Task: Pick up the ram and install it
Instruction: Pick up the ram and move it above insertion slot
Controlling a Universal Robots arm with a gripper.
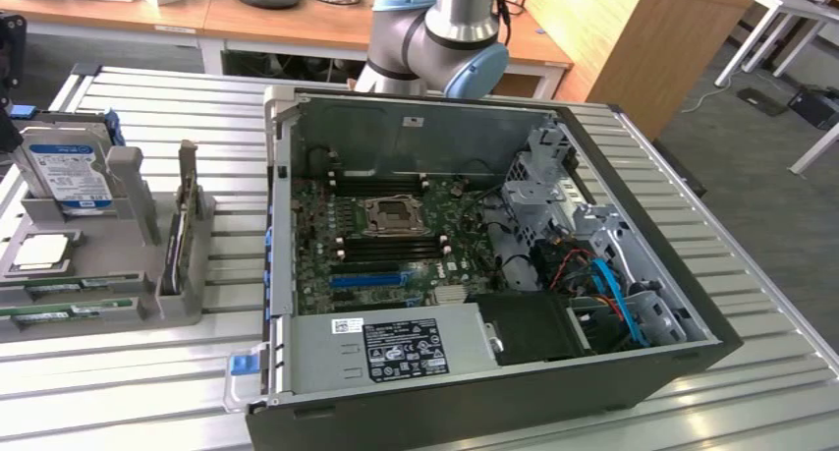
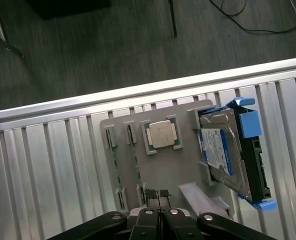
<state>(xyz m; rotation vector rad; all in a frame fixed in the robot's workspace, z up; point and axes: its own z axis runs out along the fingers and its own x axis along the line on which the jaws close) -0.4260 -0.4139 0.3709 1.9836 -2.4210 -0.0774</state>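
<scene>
Ribbed aluminium table (image 1: 760,372) carries everything. Open black tower computer case (image 1: 525,402) lies on its side, so the green motherboard (image 1: 393,245) faces up and its slots are probably reachable from above. Grey plastic fixture tray (image 1: 132,274), at the exterior view's lower left, holds a blue-labelled hard drive (image 1: 66,171), a square silver CPU (image 1: 39,252) and the ram (image 1: 66,310): thin green sticks on edge in grooves, likely for easy pinching. Black gripper (image 2: 157,194) hovers over the tray near the ram, fingertips pressed together, empty.
</scene>
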